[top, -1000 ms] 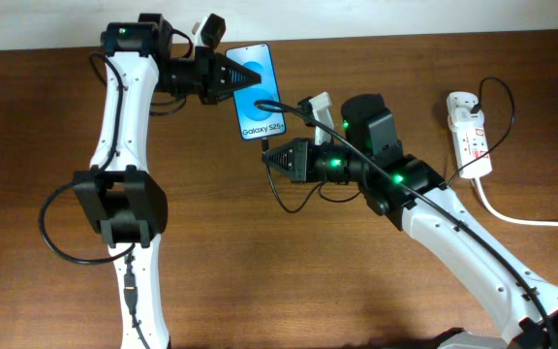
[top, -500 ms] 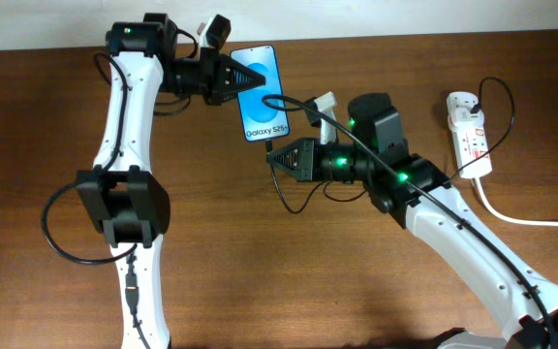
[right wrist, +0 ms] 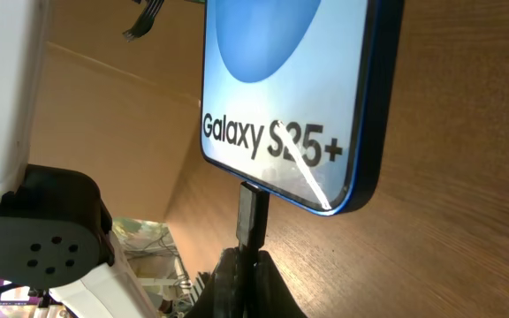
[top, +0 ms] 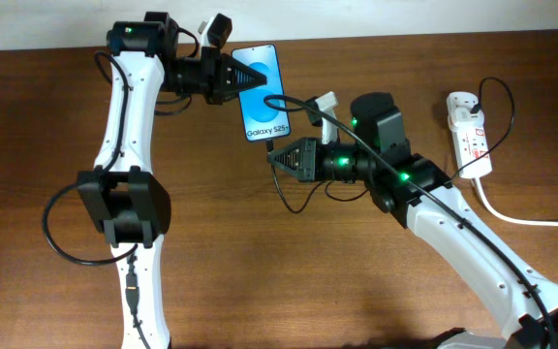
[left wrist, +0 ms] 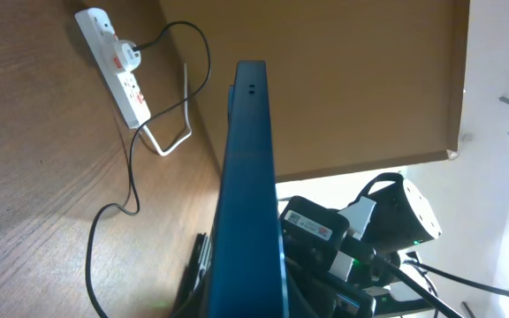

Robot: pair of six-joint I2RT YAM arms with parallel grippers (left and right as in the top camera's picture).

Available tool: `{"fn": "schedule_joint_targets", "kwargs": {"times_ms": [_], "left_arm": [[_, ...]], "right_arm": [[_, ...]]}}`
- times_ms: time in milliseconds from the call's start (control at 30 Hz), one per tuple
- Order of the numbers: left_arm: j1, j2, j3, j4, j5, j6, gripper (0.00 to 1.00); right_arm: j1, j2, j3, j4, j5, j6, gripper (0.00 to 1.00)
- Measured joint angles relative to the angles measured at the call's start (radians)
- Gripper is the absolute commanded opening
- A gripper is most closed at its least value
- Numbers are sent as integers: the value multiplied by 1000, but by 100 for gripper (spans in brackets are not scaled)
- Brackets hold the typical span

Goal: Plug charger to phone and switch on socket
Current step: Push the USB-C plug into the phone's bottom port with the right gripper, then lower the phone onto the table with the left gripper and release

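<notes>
The phone (top: 263,93), its blue screen lit, is held off the table with my left gripper (top: 236,78) shut on its upper end. In the left wrist view only its dark blue edge (left wrist: 251,185) shows. My right gripper (top: 276,155) is shut on the charger's small black plug (right wrist: 253,215), just below the phone's bottom edge (right wrist: 277,188). The plug's tip meets that edge; how deep it sits I cannot tell. The charger's thin black cable (left wrist: 131,181) runs back to the white adapter in the socket (top: 470,133), which lies at the far right.
The socket's thick white cord (top: 526,219) trails off toward the right edge. Both arms crowd the upper middle of the brown table (top: 289,281). The table's far edge meets a white wall (top: 405,15).
Both grippers, with the phone and the plug, shifted slightly to the right a second ago; since half a second ago nothing has visibly moved.
</notes>
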Motion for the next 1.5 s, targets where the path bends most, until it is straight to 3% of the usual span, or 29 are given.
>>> {"fn": "schedule_joint_targets", "kwargs": {"times_ms": [133,267,500,600,667,1233,1500], "left_arm": [[-1,0,0,-5,-8,0,0],[-26,0,0,-13,-48,1,0],[-32,0,0,-18,-116,4,0],[-36,0,0,-18,-132,5,0],[-39,0,0,-18,-151,9,0],[-60,21,-21,-5,-417,6,0],[-68,116,-81,128,-517,-132,0]], "right_arm": [[-2,0,0,3,-4,-3,14],[-41,0,0,15,-26,0,37],[-69,0,2,29,-85,-13,49],[-87,0,3,24,-93,-26,70],[-90,0,4,17,-100,-36,75],[-151,0,10,-125,-76,-88,79],[-151,0,10,-193,-55,-120,79]]}}
